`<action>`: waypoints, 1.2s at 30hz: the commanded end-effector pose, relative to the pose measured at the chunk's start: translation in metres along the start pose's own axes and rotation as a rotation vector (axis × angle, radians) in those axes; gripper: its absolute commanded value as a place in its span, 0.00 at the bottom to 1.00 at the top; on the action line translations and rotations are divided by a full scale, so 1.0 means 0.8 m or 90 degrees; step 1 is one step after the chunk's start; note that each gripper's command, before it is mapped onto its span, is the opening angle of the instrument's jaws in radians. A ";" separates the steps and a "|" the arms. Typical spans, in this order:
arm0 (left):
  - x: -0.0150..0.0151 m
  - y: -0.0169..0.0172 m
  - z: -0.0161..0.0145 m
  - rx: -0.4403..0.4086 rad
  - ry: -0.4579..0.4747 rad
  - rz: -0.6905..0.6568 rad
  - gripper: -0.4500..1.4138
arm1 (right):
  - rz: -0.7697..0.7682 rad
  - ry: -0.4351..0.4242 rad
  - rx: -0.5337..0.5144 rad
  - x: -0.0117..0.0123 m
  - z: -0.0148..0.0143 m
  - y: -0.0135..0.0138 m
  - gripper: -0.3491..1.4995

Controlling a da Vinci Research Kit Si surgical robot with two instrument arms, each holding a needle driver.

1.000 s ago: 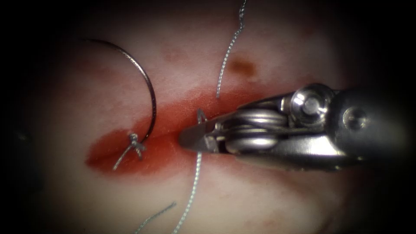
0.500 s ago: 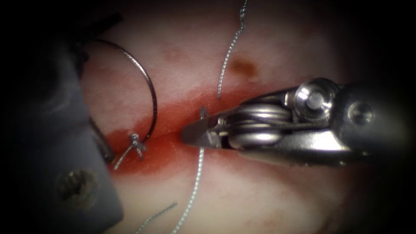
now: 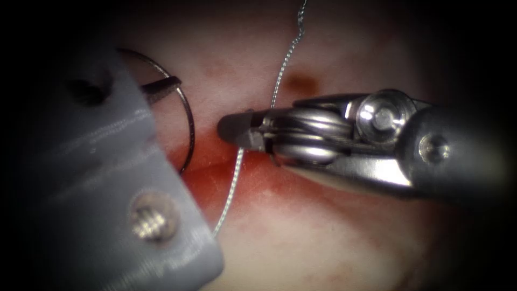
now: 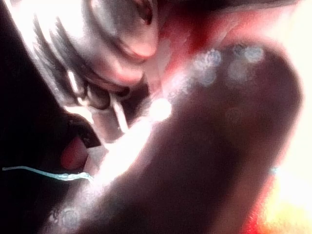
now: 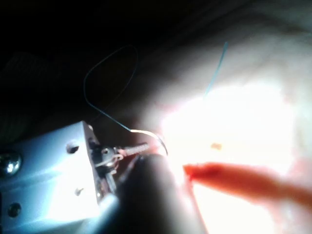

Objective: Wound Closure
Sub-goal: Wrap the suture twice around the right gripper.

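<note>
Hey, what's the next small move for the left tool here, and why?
Probably take hold of the needle with the left tool. Its tip sits right at the needle's upper curve, and the needle appears to lie on the tissue rather than in it. The right tool is occupied, its jaws shut on the thread just above the cut.

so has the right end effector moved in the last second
Yes. The right end effector has moved up the endoscope view, from the red fluid along the cut toward the brown spot, with thread below it.

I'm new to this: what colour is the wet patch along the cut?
Red. The fluid on the pale tissue shows best in the endoscope view.
</note>
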 end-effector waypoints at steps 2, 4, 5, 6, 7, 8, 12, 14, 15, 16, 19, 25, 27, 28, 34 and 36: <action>-0.0014 0.0002 -0.0010 0.005 -0.005 -0.021 0.99 | 0.001 0.025 0.012 0.0008 0.0004 -0.0021 0.00; -0.0009 0.0000 -0.0016 0.038 -0.008 -0.039 0.99 | 0.003 0.042 0.019 0.0010 0.0004 -0.0023 0.00; -0.0006 -0.0002 -0.0018 0.055 -0.009 -0.043 0.99 | 0.007 0.054 0.024 0.0012 0.0004 -0.0025 0.00; -0.0002 -0.0004 -0.0021 0.073 -0.002 -0.045 0.99 | 0.008 0.064 0.028 0.0013 0.0003 -0.0026 0.00; 0.0003 -0.0007 -0.0023 0.088 0.009 -0.052 0.99 | 0.012 0.073 0.030 0.0013 0.0002 -0.0027 0.00; 0.0007 -0.0009 -0.0025 0.094 0.019 -0.055 0.99 | 0.017 0.081 0.029 0.0015 0.0001 -0.0027 0.00; 0.0017 -0.0021 -0.0024 0.122 0.045 -0.082 0.98 | 0.037 0.105 0.026 0.0021 -0.0003 -0.0027 0.00; 0.0026 -0.0032 -0.0017 0.150 0.068 -0.106 0.98 | 0.045 0.115 0.023 0.0021 -0.0002 -0.0025 0.00; 0.0030 -0.0034 -0.0015 0.154 0.079 -0.111 0.98 | 0.044 0.113 0.023 0.0020 -0.0002 -0.0025 0.00; 0.0033 -0.0036 -0.0012 0.157 0.085 -0.107 0.98 | 0.048 0.110 0.026 0.0020 -0.0001 -0.0025 0.00; 0.0042 -0.0036 -0.0001 0.155 0.101 -0.133 0.98 | 0.049 0.107 0.029 0.0018 -0.0001 -0.0026 0.00; 0.0057 -0.0027 0.0000 0.107 0.158 -0.183 0.95 | 0.046 0.102 0.031 0.0018 -0.0002 -0.0027 0.00; 0.0060 -0.0022 -0.0004 0.085 0.175 -0.175 0.95 | 0.046 0.100 0.032 0.0017 -0.0001 -0.0027 0.00; 0.0061 -0.0019 -0.0005 0.073 0.182 -0.173 0.95 | 0.046 0.099 0.033 0.0017 -0.0001 -0.0028 0.00; 0.0078 -0.0002 -0.0017 0.006 0.224 -0.164 0.92 | 0.040 0.096 0.035 0.0016 -0.0001 -0.0030 0.00; 0.0078 -0.0003 -0.0018 0.006 0.231 -0.171 0.89 | 0.041 0.095 0.035 0.0017 -0.0003 -0.0031 0.00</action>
